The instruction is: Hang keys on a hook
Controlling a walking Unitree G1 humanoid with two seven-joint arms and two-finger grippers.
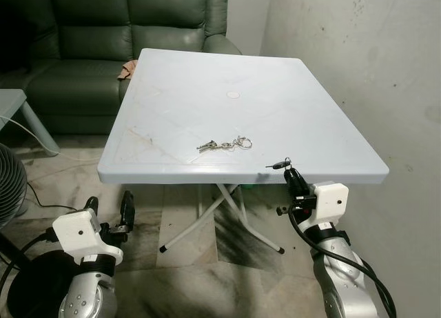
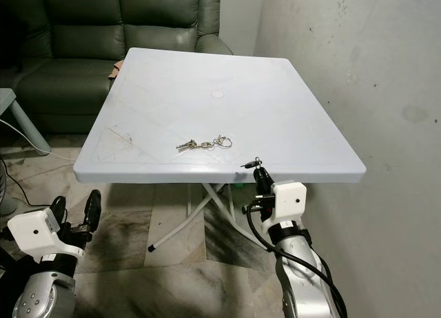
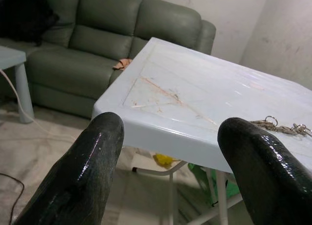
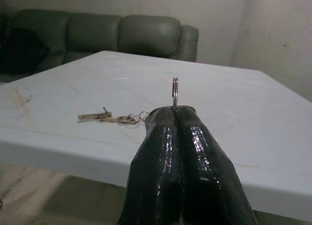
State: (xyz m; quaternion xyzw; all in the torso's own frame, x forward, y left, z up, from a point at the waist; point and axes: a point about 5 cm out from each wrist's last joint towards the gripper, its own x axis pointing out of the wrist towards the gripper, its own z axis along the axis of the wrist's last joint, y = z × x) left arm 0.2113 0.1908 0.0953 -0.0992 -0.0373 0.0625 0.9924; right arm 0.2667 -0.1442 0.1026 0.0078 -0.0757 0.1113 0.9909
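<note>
While keys lie near table edge, right tool pinches ring.

Dim, soft indoor light; sheen on table, sharp focus

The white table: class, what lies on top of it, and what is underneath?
On the white table lies a bunch of keys. Underneath, crossed white legs show. The tabletop hides the rest. The right pincer, at the near edge, pinches a ring.
</note>
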